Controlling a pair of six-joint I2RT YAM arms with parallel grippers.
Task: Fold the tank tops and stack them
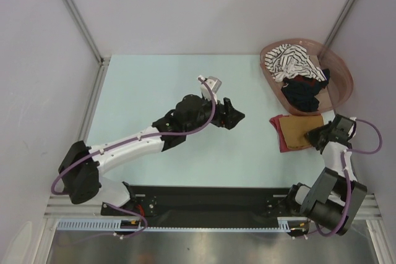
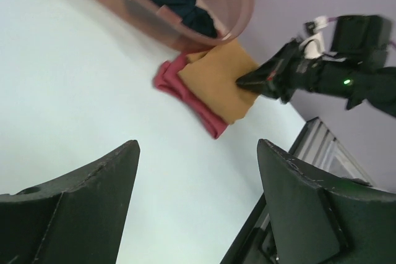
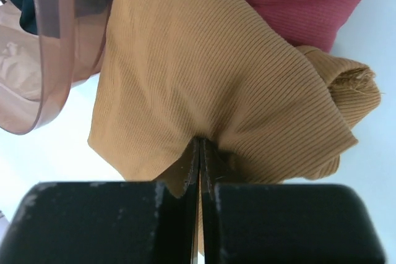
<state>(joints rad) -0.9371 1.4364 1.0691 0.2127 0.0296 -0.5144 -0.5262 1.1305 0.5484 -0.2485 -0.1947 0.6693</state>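
A folded mustard-brown tank top (image 1: 300, 129) lies on a folded dark red tank top (image 1: 279, 134) at the table's right, just in front of the basket. My right gripper (image 3: 200, 143) is shut on a pinch of the mustard-brown cloth (image 3: 204, 72) toward its right side, and the cloth puckers around the tips. The dark red top (image 3: 297, 1) shows beyond it. My left gripper (image 1: 234, 115) hovers open over the table's middle, well left of the stack, with nothing between its fingers (image 2: 93, 190). A striped tank top (image 1: 291, 61) and a black one (image 1: 302, 91) sit in the basket.
The pinkish-brown oval basket (image 1: 343, 78) stands at the back right, its near rim touching the stack's far edge. A pale blue table (image 1: 154, 85) is bounded by grey walls behind and at both sides. A black rail (image 1: 204, 205) runs along the near edge.
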